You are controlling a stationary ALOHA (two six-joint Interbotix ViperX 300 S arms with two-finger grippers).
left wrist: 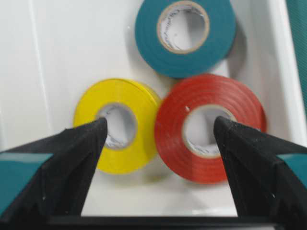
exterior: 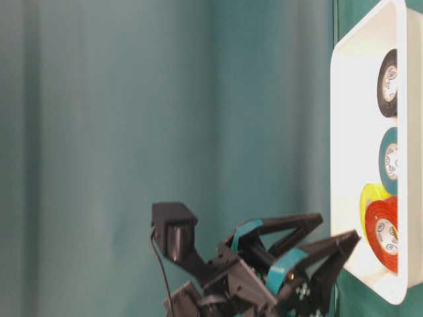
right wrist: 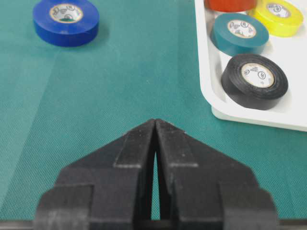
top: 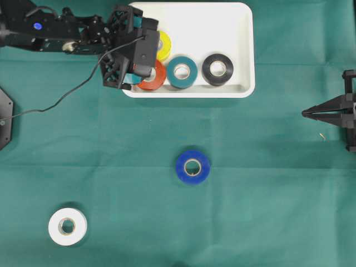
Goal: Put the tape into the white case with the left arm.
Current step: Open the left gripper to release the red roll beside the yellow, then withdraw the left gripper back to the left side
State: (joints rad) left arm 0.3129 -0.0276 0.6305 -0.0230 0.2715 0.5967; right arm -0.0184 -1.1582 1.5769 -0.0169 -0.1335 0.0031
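Note:
The white case (top: 206,28) sits at the top centre of the table. My left gripper (top: 146,51) hovers over its left end, open and holding nothing. In the left wrist view its fingertips (left wrist: 98,127) stand wide apart above a yellow tape (left wrist: 120,93) and a red tape (left wrist: 206,91), which lie side by side and touch. A teal tape (top: 182,60) and a black tape (top: 217,58) lie in the case too. A blue tape (top: 181,167) and a white tape (top: 55,228) rest on the green cloth outside it. My right gripper (top: 305,113) is shut and empty.
The left arm's loose black cable (top: 67,97) trails over the cloth at the left. A black mount (top: 4,117) sits at the left edge. The red tape lies under the left gripper's near finger.

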